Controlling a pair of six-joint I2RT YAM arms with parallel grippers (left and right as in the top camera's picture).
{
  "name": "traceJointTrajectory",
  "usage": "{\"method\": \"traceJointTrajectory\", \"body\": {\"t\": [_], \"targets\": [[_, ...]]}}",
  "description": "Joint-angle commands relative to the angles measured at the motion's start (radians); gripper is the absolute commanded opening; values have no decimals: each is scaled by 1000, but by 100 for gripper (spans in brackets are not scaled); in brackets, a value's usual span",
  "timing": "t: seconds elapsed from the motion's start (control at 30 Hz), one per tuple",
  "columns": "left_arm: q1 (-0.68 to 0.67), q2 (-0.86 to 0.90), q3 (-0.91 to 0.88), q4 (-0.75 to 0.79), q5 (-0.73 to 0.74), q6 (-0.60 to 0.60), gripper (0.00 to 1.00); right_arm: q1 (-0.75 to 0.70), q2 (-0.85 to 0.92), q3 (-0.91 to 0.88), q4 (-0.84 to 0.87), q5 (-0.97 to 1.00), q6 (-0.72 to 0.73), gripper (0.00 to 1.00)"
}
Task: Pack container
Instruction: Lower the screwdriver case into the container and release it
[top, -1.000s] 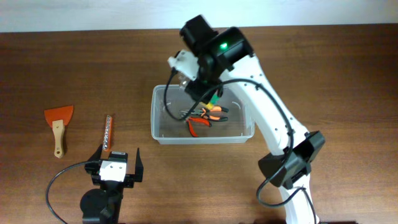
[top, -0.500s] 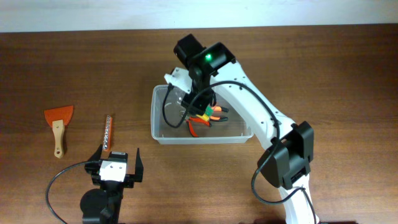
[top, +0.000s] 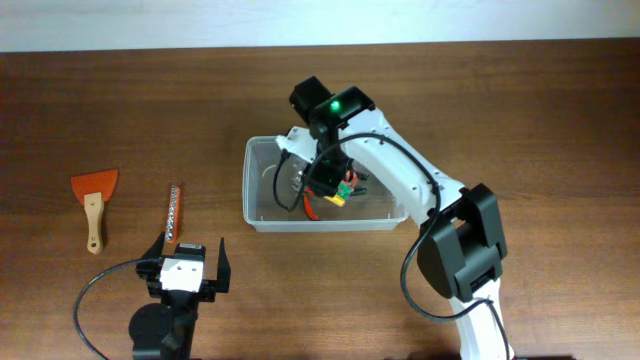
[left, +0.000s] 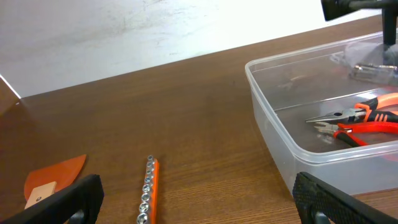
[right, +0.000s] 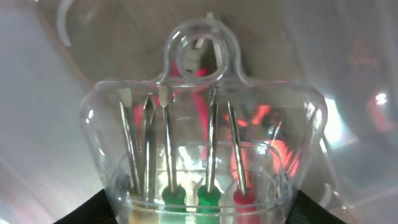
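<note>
Large clear rectangular plastic tub with rounded corners and a rim (top: 262, 218) sits mid-table on the brown wooden table (top: 520, 100), long side running left-right.

Right gripper (right: 196, 214) is down inside the tub. Small clear plastic case with a hang-hole tab (right: 199, 143) fills the right wrist view. It holds a row of thin metal drivers with yellow, green and red handles. Dark fingertips (right: 84, 211) show at both bottom corners, one on each side of the case's handle end, so the jaws are spread to the case's width. They're clamping it. Can't tell if the case touches the tub floor.

Also in the tub are two pairs of pliers, crossing near the right half. One is a needle-nose pair with orange-and-black handles (left: 364, 113), the other has red handles (left: 367, 129).

Left gripper (left: 202, 202) is parked at the near edge of the table, left of the tub and well apart from it. Jaws are spread wide with nothing between them.

Outside the tub, on the left:
- Orange rail carrying a row of small metal sockets (top: 172, 217), just ahead of the left gripper, roughly upright in the overhead view.
- Orange-bladed scraper with a pale wooden handle (top: 95, 200), further left, blade pointing away from the robot.
</note>
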Motion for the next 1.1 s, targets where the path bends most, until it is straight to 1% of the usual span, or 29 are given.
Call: {"method": "traceJointTrajectory", "body": {"t": [0.0,0.3,0.6,0.67,1.0,1.07], "targets": [[5,-8,-5,1,10,-5,99,-45,18,-3,14,-6,-3,60],[5,-8,-5,1,10,-5,99,-131,73,-6,3,-40,-3,60],[5,-8,-5,1,10,-5,99,-140,74,-14,3,-42,-3,61],[5,-8,-5,1,10,-5,99,-140,74,-26,5,-53,-3,64],[5,-8,-5,1,10,-5,99,-140,74,-88,35,-56,-3,66],[5,-8,-5,1,10,-5,99,-140,74,-88,35,-56,-3,72]]}}
